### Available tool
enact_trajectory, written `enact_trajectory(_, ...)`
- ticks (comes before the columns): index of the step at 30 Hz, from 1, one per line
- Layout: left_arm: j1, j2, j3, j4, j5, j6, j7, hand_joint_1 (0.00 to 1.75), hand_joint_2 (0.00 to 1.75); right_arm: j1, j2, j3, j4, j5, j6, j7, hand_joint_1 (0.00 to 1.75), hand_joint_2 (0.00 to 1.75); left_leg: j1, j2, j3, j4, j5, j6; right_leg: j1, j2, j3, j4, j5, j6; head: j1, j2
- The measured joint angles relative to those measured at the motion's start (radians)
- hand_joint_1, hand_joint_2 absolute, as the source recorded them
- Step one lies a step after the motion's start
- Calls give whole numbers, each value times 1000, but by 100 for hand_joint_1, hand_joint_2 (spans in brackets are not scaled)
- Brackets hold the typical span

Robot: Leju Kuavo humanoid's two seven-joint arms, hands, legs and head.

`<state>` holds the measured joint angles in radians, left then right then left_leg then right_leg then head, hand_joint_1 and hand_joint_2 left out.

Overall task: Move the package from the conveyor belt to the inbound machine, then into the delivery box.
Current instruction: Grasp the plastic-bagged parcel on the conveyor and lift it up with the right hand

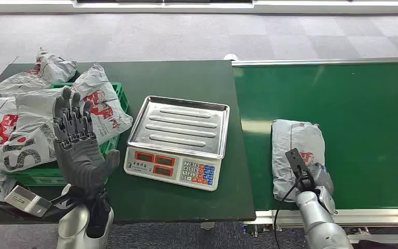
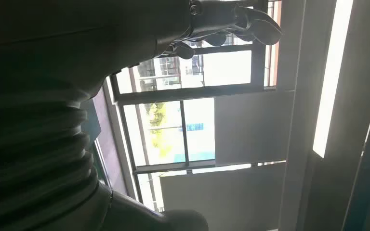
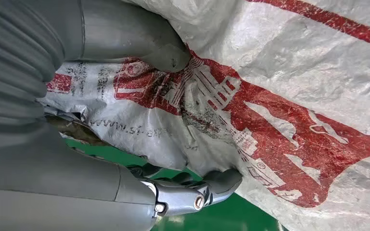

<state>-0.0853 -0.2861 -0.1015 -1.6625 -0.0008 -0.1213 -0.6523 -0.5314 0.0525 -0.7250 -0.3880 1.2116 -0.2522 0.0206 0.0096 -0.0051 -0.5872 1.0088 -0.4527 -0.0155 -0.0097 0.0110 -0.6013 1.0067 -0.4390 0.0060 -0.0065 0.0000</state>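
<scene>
On conveyor belt [image 1: 373,104]: right hand [image 3: 125,120] grips package [image 1: 296,150]; left hand [image 1: 77,145] raised, fingers spread, empty.

With the steel-trayed scale [image 1: 175,141] as landmark, the grey package [image 1: 295,150] lies to its right on the green conveyor belt [image 1: 363,104] under the right hand [image 1: 318,179], while the left hand [image 1: 77,142] stands raised, fingers spread, to its left before a green crate [image 1: 115,93] heaped with parcels [image 1: 41,116].

Grey plastic package with red print [image 1: 296,150] on green conveyor belt [image 1: 363,114], silver steel scale with red displays [image 1: 179,140], green plastic crate [image 1: 115,93], dark grey ribbed left hand [image 1: 80,150]
</scene>
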Motion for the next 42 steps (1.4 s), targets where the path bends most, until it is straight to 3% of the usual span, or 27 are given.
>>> enact_trajectory(3,-1,0,0,1,0,0,0,0,175,-4,0,-3,6,4,6,7,0,175,0,0,1,0,0,0,0,0,1,0,0,0,0,0)
enact_trajectory(7,-6,0,0,8,-5,-5,-1,0,175,-20,-3,-4,20,42,59,74,175,175,0,0,4,0,0,0,0,0,4,-1,0,0,0,0)
enact_trajectory(12,-18,0,3,19,-16,-7,-5,0,175,-34,-4,-1,34,70,88,105,175,175,0,0,8,0,-1,2,1,0,11,-3,-1,2,0,0)
enact_trajectory(18,-18,-2,20,20,-36,-25,-8,0,175,-38,-5,0,36,71,79,48,175,175,0,0,9,0,-1,2,1,-1,12,-3,-1,2,0,0)
enact_trajectory(23,-18,-3,41,26,-54,-41,-15,0,175,-27,-3,1,36,15,113,-158,175,175,0,0,8,0,-1,2,1,0,10,-3,-1,2,0,0)
enact_trajectory(29,-18,-4,59,34,-59,-51,-23,0,175,-16,4,11,35,-29,127,-289,175,175,1,-1,5,0,-1,2,1,-1,7,-2,-1,2,0,0)
enact_trajectory(32,-17,-4,69,34,-68,-59,-29,0,175,2,18,41,9,-95,163,-455,175,175,0,-1,2,0,-1,2,1,-1,5,-2,-1,2,0,0)
enact_trajectory(35,-15,-4,80,32,-72,-60,-36,0,175,74,63,115,-178,-255,212,-640,175,175,0,-1,0,0,-1,2,1,-1,3,-2,-1,2,0,0)
enact_trajectory(37,-10,-5,85,26,-72,-60,-35,0,175,149,107,199,-409,-351,171,-603,175,175,0,-2,-2,0,-1,2,1,-2,1,-2,-1,1,0,0)
enact_trajectory(39,-5,-6,91,18,-73,-60,-30,0,175,209,143,293,-644,-392,61,-513,175,175,0,-2,-3,0,-1,2,0,-2,-2,-2,-1,1,0,0)
enact_trajectory(42,-3,-6,95,13,-75,-60,-20,0,175,239,167,382,-862,-394,-95,-450,175,175,0,-1,-4,0,-1,2,1,-1,-2,-2,-2,1,0,0)
